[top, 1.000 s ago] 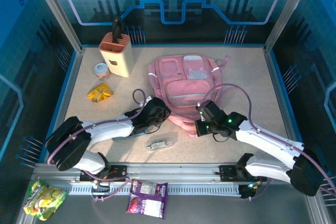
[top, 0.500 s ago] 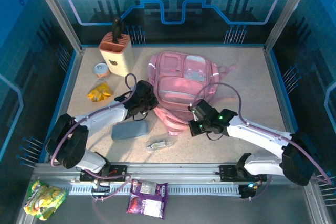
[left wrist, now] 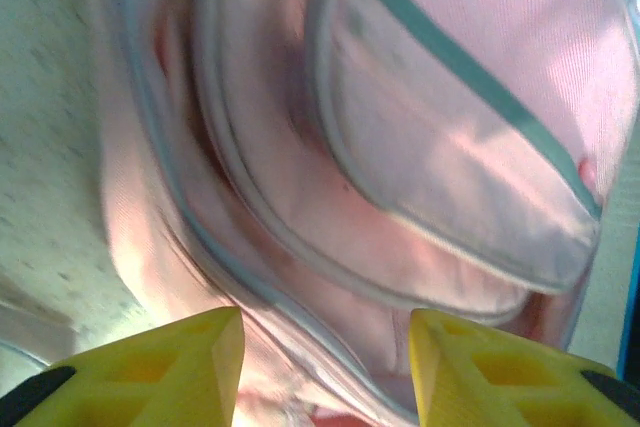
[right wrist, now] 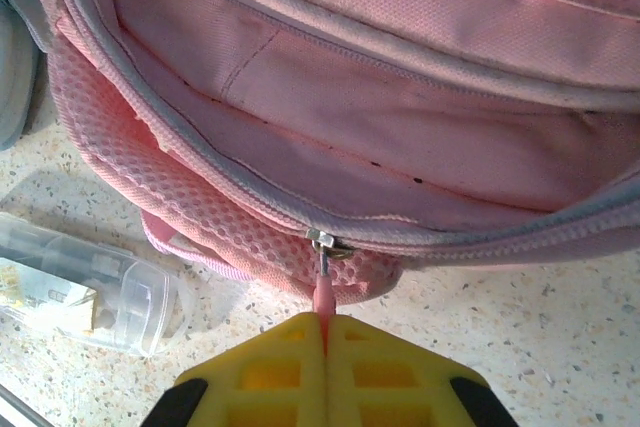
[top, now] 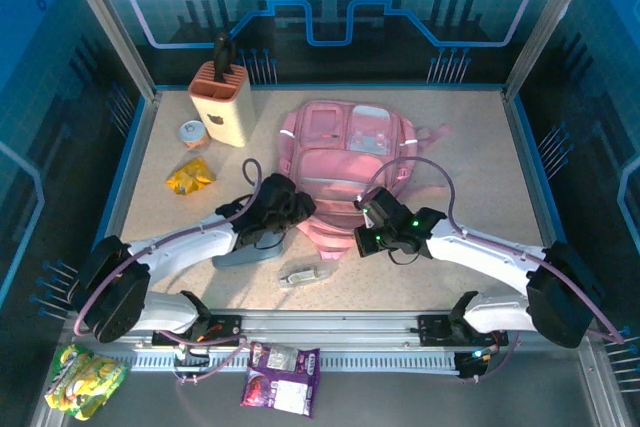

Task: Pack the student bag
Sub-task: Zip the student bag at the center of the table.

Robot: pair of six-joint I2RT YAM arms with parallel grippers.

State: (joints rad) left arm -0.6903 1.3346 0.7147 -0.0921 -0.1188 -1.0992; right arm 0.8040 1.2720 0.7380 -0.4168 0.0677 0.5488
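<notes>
Speckled beige bench (top: 480, 167) sitting inside blue-walled enclosure; student bag (top: 345, 157) lying flat at centre of overhead frame. Left tool (left wrist: 325, 337) hovering at bag's lower left, jaws standing apart, gripping nothing. Right tool (right wrist: 325, 332) pinching pink zipper pull (right wrist: 322, 292) at bag's lower edge, jaws closed on it

A pale knife block (top: 222, 107) with a black handle sticking out of its top stands at the far left of the speckled surface (top: 470, 147). Just beside it sits a small round tin (top: 192, 133), and a crumpled yellow packet (top: 190, 176) lies nearer. A grey-blue pencil case (top: 245, 253) lies toward the front, with a clear plastic case (top: 305, 273) close beside it. Beyond the front rail lie a purple packet (top: 283, 377) and a yellow-green packet (top: 85, 379).
</notes>
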